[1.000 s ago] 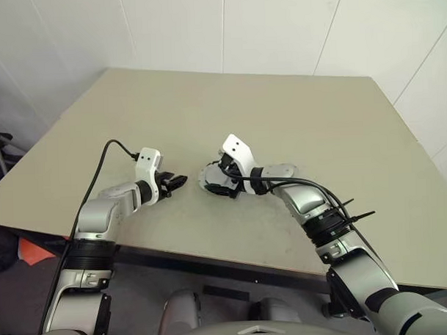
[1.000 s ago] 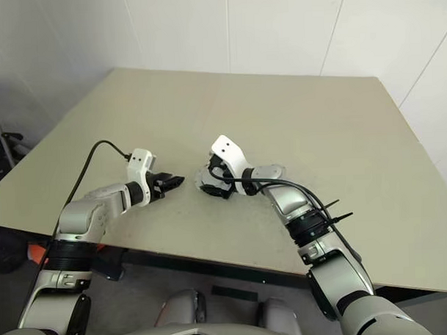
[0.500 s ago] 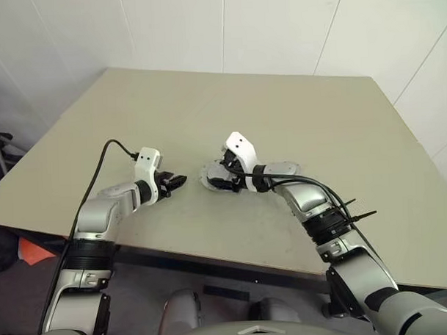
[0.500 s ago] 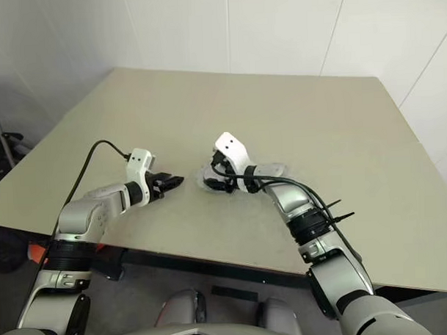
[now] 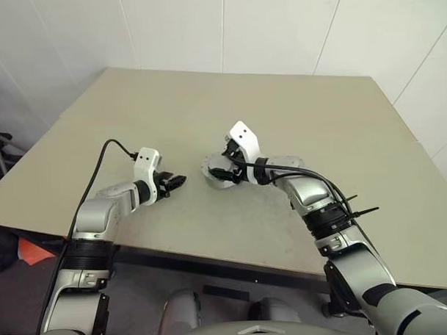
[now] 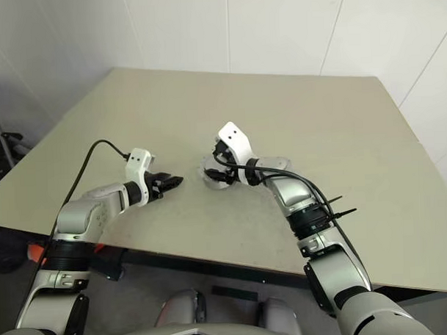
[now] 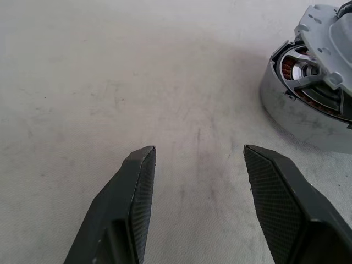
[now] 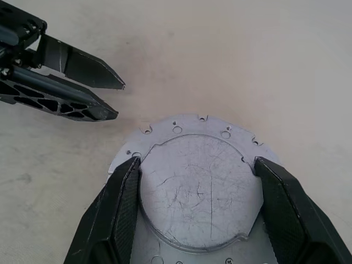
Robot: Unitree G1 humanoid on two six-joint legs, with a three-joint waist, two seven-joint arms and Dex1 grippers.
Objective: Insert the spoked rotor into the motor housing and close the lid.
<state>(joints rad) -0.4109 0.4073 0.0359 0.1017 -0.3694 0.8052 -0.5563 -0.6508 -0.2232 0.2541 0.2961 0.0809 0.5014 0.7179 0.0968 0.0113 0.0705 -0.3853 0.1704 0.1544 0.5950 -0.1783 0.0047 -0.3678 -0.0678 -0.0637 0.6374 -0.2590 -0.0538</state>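
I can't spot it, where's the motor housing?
The motor housing sits mid-table, under the right gripper, just right of the left gripper.

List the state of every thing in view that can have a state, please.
left end effector: open, empty, beside the motor housing.
right end effector: closed on the lid.
lid: held tilted over the motor housing, not seated.
motor housing: upright, partly uncovered.
spoked rotor: seemingly inside the motor housing.
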